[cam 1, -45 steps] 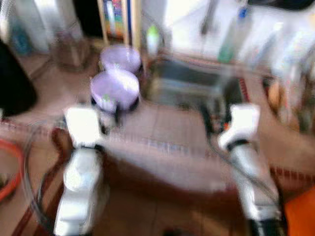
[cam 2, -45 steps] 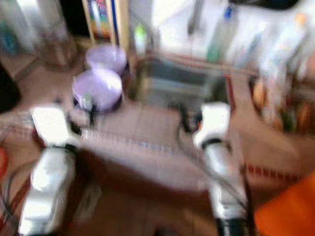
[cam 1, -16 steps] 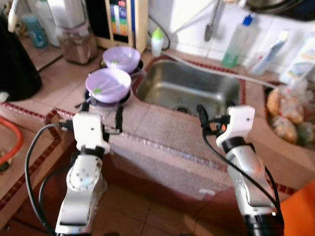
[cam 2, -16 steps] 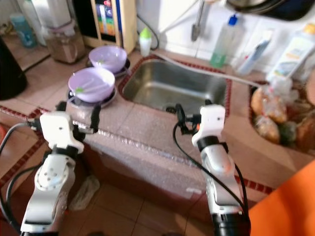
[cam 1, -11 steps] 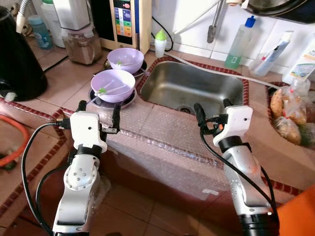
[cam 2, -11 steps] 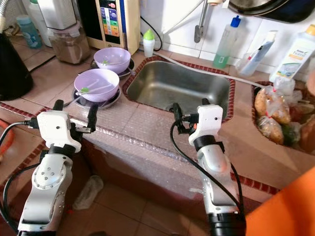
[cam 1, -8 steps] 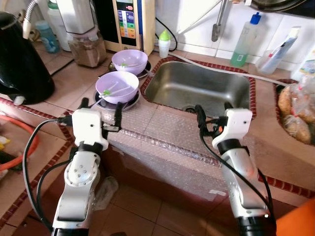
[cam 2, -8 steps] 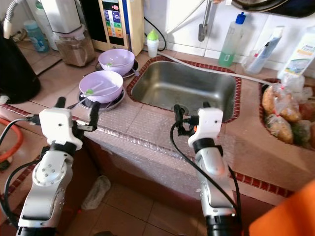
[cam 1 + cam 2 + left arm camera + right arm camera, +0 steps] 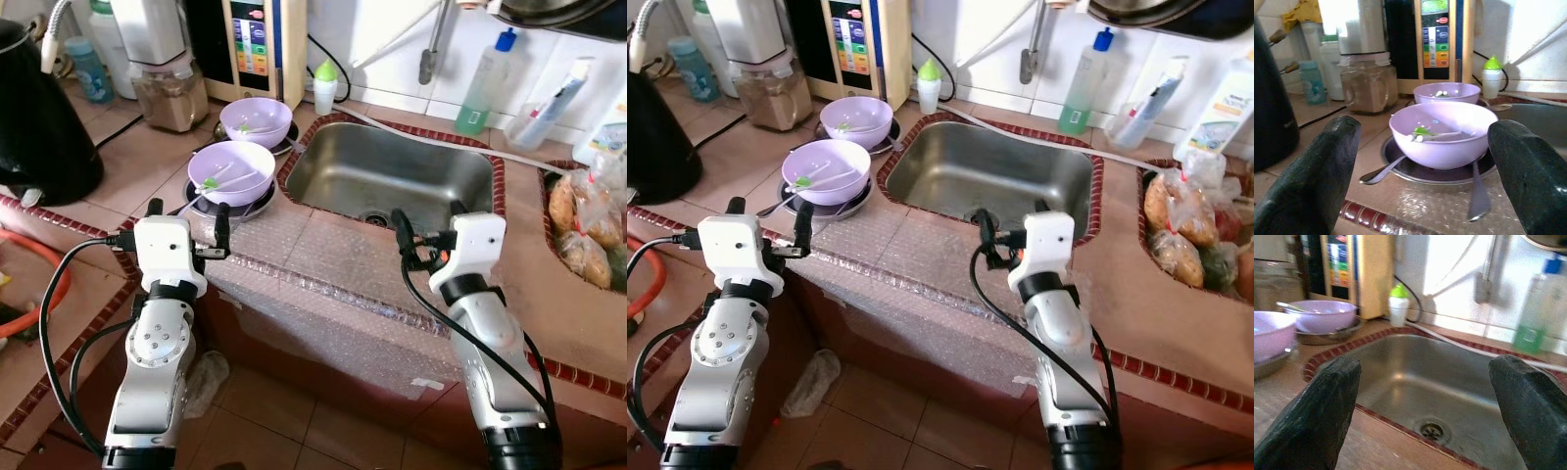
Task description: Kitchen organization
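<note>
Writing: no brand or label can be read; the beige upright appliance with coloured buttons (image 9: 253, 44) behind the bowls has a printed panel, too small to read.
Landmark: the stainless steel sink (image 9: 392, 174) set in the tiled counter with dark red border (image 9: 127, 166).
Near bowl: a lilac plastic bowl (image 9: 231, 172) on a dark plate, just left of the sink, with a green-tipped utensil inside; metal spoons (image 9: 1381, 171) lie at the plate.
Far bowl: a second lilac bowl (image 9: 257, 121) behind the first, near the sink's left far corner.
Bottle: a clear bottle of green liquid with blue cap (image 9: 485, 83) behind the sink.
Left gripper (image 9: 186, 223): in front of the near bowl, apart from it, fingers spread wide, holding nothing.
Right gripper (image 9: 427, 227): at the front edge of the sink, fingers spread wide, empty.
Change: since half a second ago the whole picture has shifted slightly; bowls keep their places by the sink.
</note>
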{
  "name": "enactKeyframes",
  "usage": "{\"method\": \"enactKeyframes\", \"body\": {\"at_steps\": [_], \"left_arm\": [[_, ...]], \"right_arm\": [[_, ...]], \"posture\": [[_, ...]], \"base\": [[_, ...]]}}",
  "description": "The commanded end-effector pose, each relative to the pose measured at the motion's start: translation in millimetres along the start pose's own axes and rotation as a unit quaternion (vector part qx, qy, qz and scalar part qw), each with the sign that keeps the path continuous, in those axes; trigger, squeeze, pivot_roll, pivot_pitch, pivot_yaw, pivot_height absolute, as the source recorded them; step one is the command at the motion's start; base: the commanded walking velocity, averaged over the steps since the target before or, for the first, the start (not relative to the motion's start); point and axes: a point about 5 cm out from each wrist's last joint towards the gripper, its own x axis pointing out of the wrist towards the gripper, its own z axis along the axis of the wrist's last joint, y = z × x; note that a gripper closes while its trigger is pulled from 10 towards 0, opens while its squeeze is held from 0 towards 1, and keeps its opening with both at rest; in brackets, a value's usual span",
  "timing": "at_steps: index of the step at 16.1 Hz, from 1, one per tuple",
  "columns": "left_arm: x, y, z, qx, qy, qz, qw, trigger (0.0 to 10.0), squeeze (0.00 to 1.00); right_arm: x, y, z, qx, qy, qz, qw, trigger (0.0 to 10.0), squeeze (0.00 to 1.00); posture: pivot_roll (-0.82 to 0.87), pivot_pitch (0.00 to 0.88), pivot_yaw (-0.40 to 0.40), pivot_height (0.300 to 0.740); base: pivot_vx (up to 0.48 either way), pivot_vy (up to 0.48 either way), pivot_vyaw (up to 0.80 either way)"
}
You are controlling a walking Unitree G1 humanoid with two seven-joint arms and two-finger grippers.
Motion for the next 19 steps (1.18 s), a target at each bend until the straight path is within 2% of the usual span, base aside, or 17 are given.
{"method": "enactKeyframes", "body": {"at_steps": [1, 6, 10, 11, 12, 13, 18, 19], "left_arm": [[0.8, 4.0, 6, 0.007, -0.012, 0.007, 1.000, 10.0, 0.00], [-1.8, 6.5, 9, 0.007, -0.016, 0.011, 1.000, 10.0, 0.00], [-1.6, 3.4, 11, 0.005, -0.018, 0.008, 1.000, 10.0, 0.00], [-2.3, 2.3, 10, 0.005, -0.016, 0.008, 1.000, 10.0, 0.00], [-2.6, 2.0, 10, 0.005, -0.016, 0.008, 1.000, 10.0, 0.00], [-2.7, 2.2, 11, 0.006, -0.017, 0.011, 1.000, 10.0, 0.00], [-7.3, 1.7, 5, 0.008, -0.005, 0.012, 1.000, 10.0, 0.00], [-8.3, 2.1, 4, 0.010, -0.003, 0.013, 1.000, 10.0, 0.00]], "right_arm": [[2.2, 3.7, 2, 0.005, -0.005, 0.009, 1.000, 10.0, 0.00], [2.5, 7.2, 12, 0.011, -0.022, 0.020, 1.000, 10.0, 0.00], [11.4, 19.5, 42, 0.064, -0.073, 0.057, 0.994, 10.0, 0.00], [16.6, 31.7, 61, 0.060, -0.105, 0.083, 0.989, 10.0, 0.00], [17.4, 34.2, 64, 0.056, -0.111, 0.087, 0.988, 10.0, 0.00], [16.9, 33.9, 63, 0.056, -0.109, 0.088, 0.989, 10.0, 0.00], [7.6, 15.5, 24, 0.032, -0.013, 0.034, 0.999, 10.0, 0.00], [4.8, 14.5, 19, 0.042, -0.007, 0.031, 0.999, 10.0, 0.00]], "posture": [[0.05, 0.015, -0.025, 0.740], [0.05, 0.016, -0.022, 0.740], [0.05, 0.016, -0.019, 0.740], [0.04, 0.016, -0.021, 0.740], [0.04, 0.017, -0.021, 0.740], [0.05, 0.017, -0.025, 0.740], [0.04, 0.021, -0.028, 0.740], [0.04, 0.024, -0.026, 0.740]], "base": [[0.000, 0.000, 0.00], [0.000, 0.000, 0.00], [0.000, 0.000, 0.25], [0.000, 0.000, 0.00], [0.000, 0.000, 0.00], [0.000, 0.000, 0.00], [0.000, 0.000, 0.00], [0.000, 0.000, 0.00]]}}
